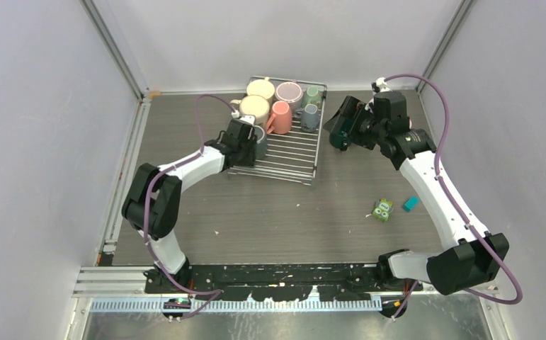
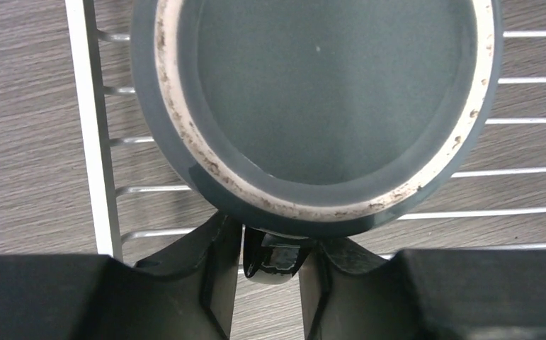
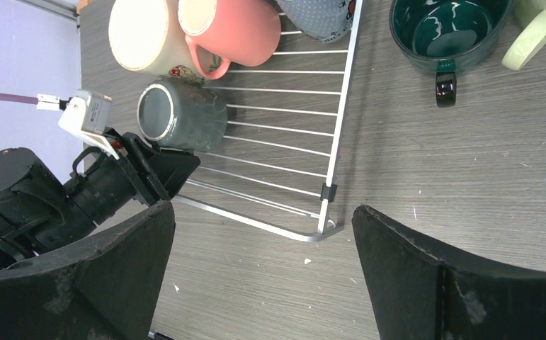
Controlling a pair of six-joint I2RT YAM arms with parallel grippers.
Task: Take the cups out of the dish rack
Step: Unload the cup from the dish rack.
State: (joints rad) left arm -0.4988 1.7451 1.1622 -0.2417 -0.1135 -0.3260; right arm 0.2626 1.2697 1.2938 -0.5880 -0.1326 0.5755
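The silver wire dish rack (image 1: 291,152) lies at the back centre. At its far end stand two cream mugs (image 1: 256,108), a mauve mug (image 1: 289,92), a salmon mug (image 1: 281,117), a pale green mug (image 1: 314,93) and a grey-blue mug (image 1: 310,117). A dark grey mug (image 2: 312,92) stands upside down on the rack's left part. My left gripper (image 2: 273,237) is shut on its handle. My right gripper (image 3: 261,212) is open and empty above the table by the rack's near right corner (image 3: 323,227). A dark teal mug (image 3: 443,28) and a pale green mug (image 3: 539,35) stand on the table right of the rack.
A green toy block (image 1: 382,210) and a small teal block (image 1: 410,204) lie on the table at the right, beside my right arm. Grey walls close in the left, back and right. The left arm reaches over the rack's left rim (image 2: 96,142).
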